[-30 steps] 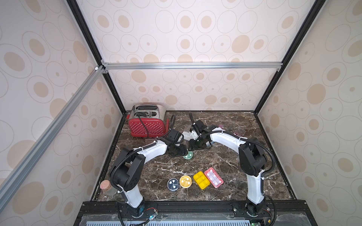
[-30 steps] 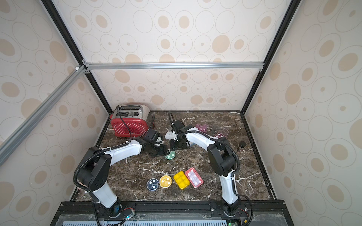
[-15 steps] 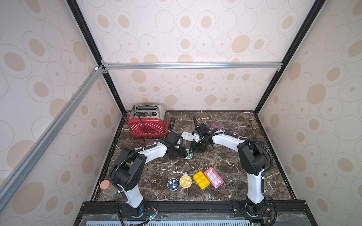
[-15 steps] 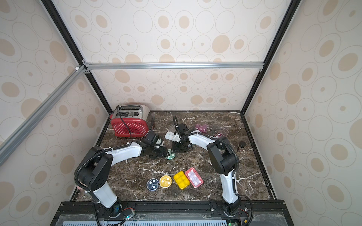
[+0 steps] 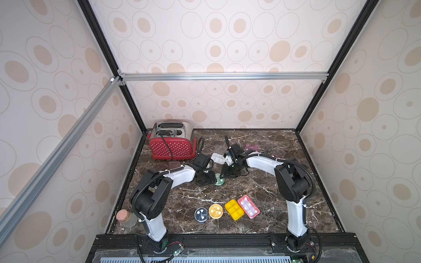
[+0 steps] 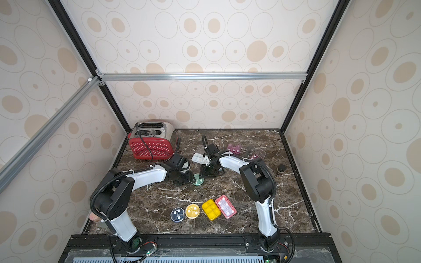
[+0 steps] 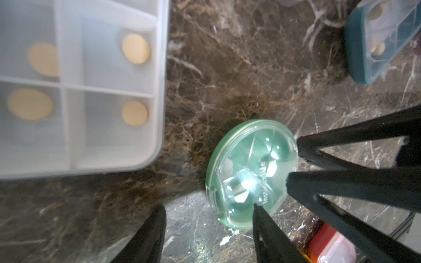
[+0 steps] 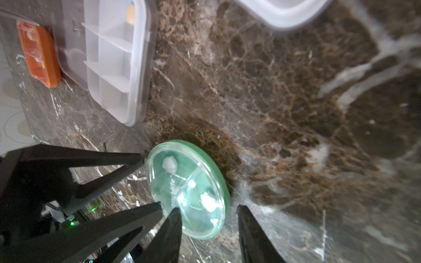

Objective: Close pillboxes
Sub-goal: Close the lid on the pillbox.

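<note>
Cream walls point(image 5: 227, 34) printed with tan ovals and thin rings close me in on three sides. Black posts point(image 5: 100, 43) run up the corners, and a silver bar point(image 5: 223, 76) crosses the back wall. My table point(image 5: 257, 189) is dark brown marble with white veins, glossy under soft, even light. A red toaster point(image 5: 170, 148) stands in its far corner.

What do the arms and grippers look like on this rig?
The left arm and right arm: white link shells, black joint housings, black corrugated cable conduit held by white ties. The left gripper and right gripper: black, with tapering triangular open-frame fingers.
</note>
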Action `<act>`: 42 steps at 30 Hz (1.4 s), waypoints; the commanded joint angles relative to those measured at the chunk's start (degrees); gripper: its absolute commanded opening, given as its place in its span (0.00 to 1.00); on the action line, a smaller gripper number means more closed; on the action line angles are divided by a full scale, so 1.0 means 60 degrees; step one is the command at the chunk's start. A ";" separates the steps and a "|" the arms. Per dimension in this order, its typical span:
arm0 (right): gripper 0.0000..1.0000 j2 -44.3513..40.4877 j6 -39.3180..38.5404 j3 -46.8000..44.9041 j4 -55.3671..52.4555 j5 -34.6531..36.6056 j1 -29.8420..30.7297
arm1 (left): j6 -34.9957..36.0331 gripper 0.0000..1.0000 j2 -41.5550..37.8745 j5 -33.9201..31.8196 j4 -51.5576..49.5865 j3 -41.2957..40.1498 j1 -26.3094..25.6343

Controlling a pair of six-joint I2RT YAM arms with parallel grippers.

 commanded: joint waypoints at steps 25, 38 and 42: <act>0.32 0.0184 -0.0011 -0.0635 0.0281 -0.0538 -0.0115 | 0.0316 0.49 0.1028 -0.0552 -0.0726 0.1021 -0.0054; 0.34 -0.0529 -0.0438 -0.0570 -0.0414 0.0040 -0.0197 | 0.0565 0.47 0.0662 -0.0617 -0.1122 0.1023 -0.0065; 0.46 -0.1315 -0.0769 -0.0581 -0.1232 0.1064 -0.0255 | 0.0804 0.63 -0.0374 -0.1090 -0.1761 0.1272 -0.0057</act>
